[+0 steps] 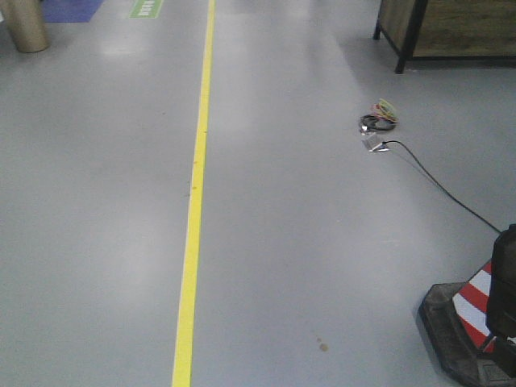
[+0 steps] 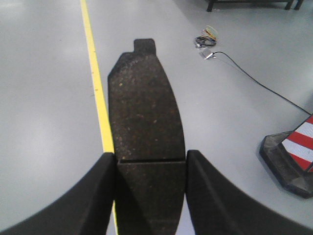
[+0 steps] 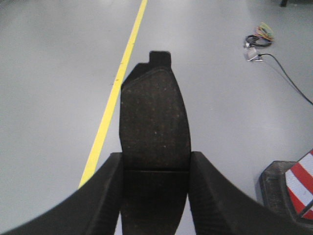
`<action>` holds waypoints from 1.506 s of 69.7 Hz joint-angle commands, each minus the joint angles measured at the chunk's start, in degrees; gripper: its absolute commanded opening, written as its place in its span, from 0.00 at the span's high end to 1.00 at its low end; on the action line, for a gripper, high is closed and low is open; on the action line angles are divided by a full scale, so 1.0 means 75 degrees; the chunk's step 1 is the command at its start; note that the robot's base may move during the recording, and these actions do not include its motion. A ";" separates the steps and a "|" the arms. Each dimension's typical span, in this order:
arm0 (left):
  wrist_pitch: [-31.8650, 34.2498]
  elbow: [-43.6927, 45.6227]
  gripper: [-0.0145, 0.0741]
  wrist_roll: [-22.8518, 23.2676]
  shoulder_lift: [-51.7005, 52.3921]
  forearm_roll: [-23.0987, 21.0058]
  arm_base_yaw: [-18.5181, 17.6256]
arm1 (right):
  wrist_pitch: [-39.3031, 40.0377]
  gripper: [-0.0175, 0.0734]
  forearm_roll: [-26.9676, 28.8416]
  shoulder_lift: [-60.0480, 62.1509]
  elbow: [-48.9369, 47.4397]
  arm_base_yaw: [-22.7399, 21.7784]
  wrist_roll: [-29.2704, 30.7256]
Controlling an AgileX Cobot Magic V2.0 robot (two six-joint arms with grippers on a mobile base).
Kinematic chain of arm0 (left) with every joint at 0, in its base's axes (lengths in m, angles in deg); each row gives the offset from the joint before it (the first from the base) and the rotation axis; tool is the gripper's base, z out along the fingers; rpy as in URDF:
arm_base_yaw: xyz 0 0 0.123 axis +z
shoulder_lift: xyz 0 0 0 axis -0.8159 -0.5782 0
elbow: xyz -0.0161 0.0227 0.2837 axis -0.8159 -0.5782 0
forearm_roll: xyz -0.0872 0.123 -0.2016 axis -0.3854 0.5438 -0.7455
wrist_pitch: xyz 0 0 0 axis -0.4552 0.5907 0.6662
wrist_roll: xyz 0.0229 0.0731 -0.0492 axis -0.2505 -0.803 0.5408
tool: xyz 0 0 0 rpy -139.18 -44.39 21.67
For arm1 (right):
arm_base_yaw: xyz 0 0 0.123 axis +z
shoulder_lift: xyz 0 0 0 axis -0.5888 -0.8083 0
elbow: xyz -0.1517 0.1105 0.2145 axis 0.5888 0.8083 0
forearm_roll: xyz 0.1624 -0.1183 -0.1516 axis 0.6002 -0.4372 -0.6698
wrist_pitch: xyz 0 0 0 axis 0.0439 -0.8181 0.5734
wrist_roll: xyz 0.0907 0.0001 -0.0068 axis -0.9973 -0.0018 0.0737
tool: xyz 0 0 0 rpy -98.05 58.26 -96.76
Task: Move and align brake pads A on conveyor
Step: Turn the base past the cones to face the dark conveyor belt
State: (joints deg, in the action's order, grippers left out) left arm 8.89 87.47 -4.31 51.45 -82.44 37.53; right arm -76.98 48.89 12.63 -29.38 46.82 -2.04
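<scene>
The left gripper (image 2: 151,169) is closed on a brake pad (image 2: 145,105), its two black fingers (image 2: 95,196) pressing the pad's sides near the centre groove. The right gripper (image 3: 155,169) holds a second brake pad (image 3: 154,122) the same way. Both pads hang above the grey floor (image 1: 322,242) with a yellow line (image 1: 193,210). A traffic cone (image 1: 476,310), probably on a black base, stands at the right, near a black cable (image 1: 439,185).

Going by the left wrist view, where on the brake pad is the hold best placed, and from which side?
As held now: the left gripper clamps the brake pad across its narrow width at the near end, by the centre groove, fingers on the two long edges. The flat, oblong shape favours this endwise approach, with the tabbed end pointing away.
</scene>
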 commanded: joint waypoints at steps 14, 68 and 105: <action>0.0709 0.0251 0.83 0.0049 -0.0011 -0.0002 -0.0021 | 0.0702 0.81 -0.0077 -0.0007 -0.0250 -0.0059 0.0057; 0.0709 0.0251 0.83 0.0049 -0.0011 -0.0002 -0.0021 | 0.0702 0.81 -0.0077 -0.0007 -0.0250 -0.0059 0.0057; 0.0709 0.0251 0.83 0.0049 -0.0011 -0.0002 -0.0021 | 0.0702 0.81 -0.0077 -0.0007 -0.0250 -0.0059 0.0057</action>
State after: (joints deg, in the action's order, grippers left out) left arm 8.89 87.47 -4.31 51.45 -82.44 37.53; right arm -76.98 48.89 12.63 -29.38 46.82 -2.04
